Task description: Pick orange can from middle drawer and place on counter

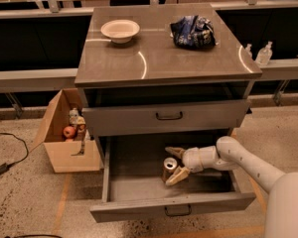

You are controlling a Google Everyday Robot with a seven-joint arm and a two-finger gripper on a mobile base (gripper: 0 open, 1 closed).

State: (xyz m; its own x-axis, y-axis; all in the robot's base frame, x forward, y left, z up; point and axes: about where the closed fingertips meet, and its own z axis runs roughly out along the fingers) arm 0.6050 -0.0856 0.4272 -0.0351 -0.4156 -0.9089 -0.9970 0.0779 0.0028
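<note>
The orange can [169, 168] stands upright on the grey floor of the open middle drawer [139, 182], near its centre. My gripper [176, 163] reaches into the drawer from the right on a white arm. It is open, with one finger [174, 151] behind the can and the other finger [178, 176] in front of it, so the can sits between them at their tips. The counter [164, 58] is the glossy grey-brown cabinet top above.
A white bowl [120, 30] and a dark blue snack bag [192, 32] sit on the counter. The taller-fronted drawer [169, 116] above is shut. A cardboard box [64, 133] with items stands on the floor at left. Two bottles [262, 53] stand on a rail at right.
</note>
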